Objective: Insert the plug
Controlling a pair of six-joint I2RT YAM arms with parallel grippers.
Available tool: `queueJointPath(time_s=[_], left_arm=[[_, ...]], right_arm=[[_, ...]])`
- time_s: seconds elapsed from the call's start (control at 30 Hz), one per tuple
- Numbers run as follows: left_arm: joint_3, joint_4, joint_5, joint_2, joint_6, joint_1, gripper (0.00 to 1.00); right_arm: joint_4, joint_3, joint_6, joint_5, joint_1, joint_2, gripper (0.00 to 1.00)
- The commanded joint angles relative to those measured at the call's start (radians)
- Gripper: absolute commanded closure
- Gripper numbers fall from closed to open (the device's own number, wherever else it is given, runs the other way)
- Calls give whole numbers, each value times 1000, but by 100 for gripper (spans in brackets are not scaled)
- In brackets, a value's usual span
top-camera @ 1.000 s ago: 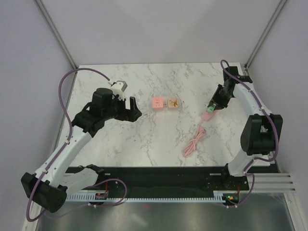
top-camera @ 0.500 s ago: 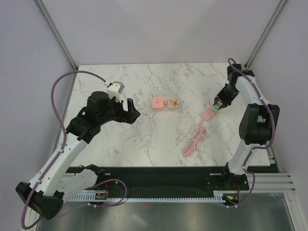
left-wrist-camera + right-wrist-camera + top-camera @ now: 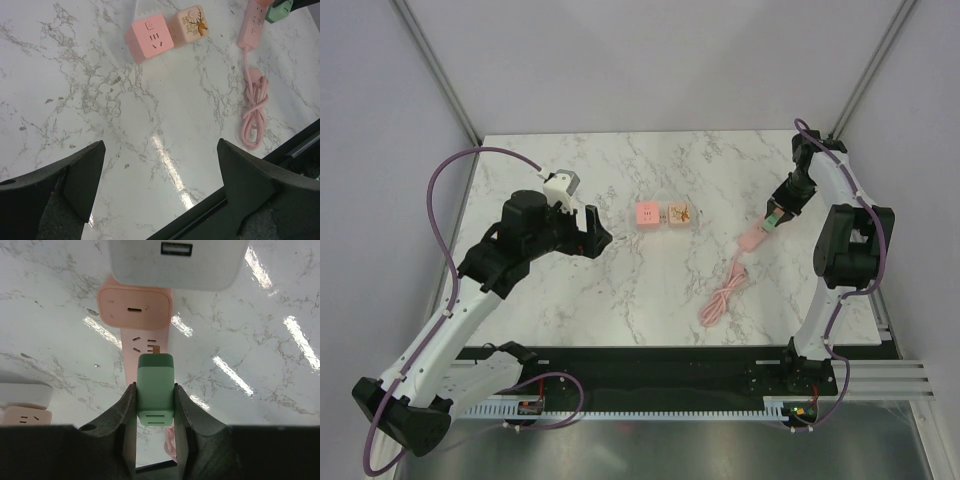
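Right arm [image 3: 832, 180] outstretched, plug [image 3: 155, 390] above strip [image 3: 134, 310]

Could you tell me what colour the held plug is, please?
Green plug, clearest in right wrist view.

The right gripper [image 3: 155, 389] clamps a green plug [image 3: 155, 390] at centre, prongs pointing to 12 o'clock. The plug tip overlaps the socket face of a pink power strip [image 3: 134, 307] lying on the marble table [image 3: 250, 340]; contact cannot be confirmed. A white block with a USB port [image 3: 177, 262] fills the 12 o'clock edge.

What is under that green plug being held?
The pink power strip on the marble table; its socket slots show past the tip of the green plug. The stretch directly beneath is hidden.
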Motion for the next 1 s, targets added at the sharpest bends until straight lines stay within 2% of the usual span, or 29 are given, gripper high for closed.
queueJointPath(time_s=[0.0, 0.97], left_arm=[[0, 31, -9, -8, 37, -7, 0], [1, 25, -48, -6, 35, -17, 0]], right_arm=[[-26, 68, 0, 20, -7, 9, 100], [-8, 17, 12, -22, -7, 41, 100]])
